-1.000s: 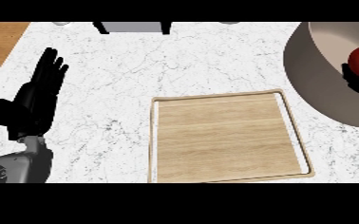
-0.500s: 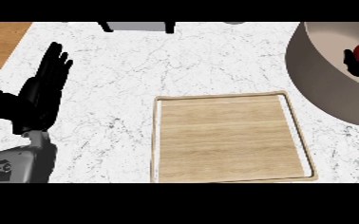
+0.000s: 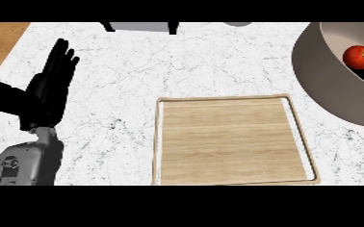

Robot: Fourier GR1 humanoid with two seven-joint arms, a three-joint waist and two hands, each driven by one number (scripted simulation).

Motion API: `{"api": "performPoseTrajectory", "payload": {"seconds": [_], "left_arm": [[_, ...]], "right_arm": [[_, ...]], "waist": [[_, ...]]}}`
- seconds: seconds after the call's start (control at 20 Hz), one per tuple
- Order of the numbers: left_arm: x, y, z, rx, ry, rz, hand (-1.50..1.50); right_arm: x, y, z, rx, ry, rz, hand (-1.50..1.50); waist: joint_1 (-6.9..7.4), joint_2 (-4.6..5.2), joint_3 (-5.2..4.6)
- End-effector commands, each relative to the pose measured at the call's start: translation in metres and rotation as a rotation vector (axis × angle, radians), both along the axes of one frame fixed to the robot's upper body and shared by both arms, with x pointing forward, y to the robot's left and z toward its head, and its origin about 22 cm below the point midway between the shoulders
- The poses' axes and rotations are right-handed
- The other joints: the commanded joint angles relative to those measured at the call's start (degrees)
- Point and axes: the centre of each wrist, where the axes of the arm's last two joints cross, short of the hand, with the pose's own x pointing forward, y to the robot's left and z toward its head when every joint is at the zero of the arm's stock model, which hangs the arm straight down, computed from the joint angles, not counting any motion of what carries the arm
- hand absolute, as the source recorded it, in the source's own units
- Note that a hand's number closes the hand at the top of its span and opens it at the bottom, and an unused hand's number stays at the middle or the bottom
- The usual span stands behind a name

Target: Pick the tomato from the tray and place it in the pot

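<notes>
The counter point(image 3: 177, 67) in front of me is white stone with thin grey lines all over it. A flat wooden tray point(image 3: 235, 144) lies on it, low down and a bit to my right. It has a thin raised edge all round. A big grey pot point(image 3: 316, 72) sits at my far right, near the tray's top corner, and runs off the side. At the far edge are a grey thing point(image 3: 142, 26) with dark ends and a small grey round bit point(image 3: 238, 23).

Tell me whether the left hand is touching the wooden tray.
Apart. The head view shows white counter between the left hand and the left rim of the tray.
</notes>
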Motion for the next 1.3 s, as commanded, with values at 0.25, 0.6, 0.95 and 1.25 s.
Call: {"api": "performPoseTrajectory", "payload": {"seconds": [0.25, 0.6, 0.95, 1.25], "left_arm": [[-0.003, 0.01, -0.005, 0.001, -0.002, 0.008, 0.0], [0.003, 0.005, -0.004, 0.012, 0.0, 0.007, 0.0], [-0.006, -0.003, 0.008, 0.004, -0.013, 0.015, 0.0], [-0.006, 0.017, -0.004, -0.009, 0.013, 0.004, 0.0]], "right_arm": [[-0.002, -0.007, -0.028, 0.35, -0.069, 0.169, -1.5], [-0.006, -0.035, -0.003, 0.581, -0.299, 0.179, -1.5], [-0.056, -0.087, -0.013, 0.674, -0.324, 0.18, -1.5], [-0.09, -0.122, 0.0, 0.697, -0.317, 0.19, -1.5]], "waist": [[0.57, 1.02, 1.81], [-0.17, 1.2, 1.78], [-0.57, 0.62, 1.74], [0.02, 1.01, 1.79]]}}
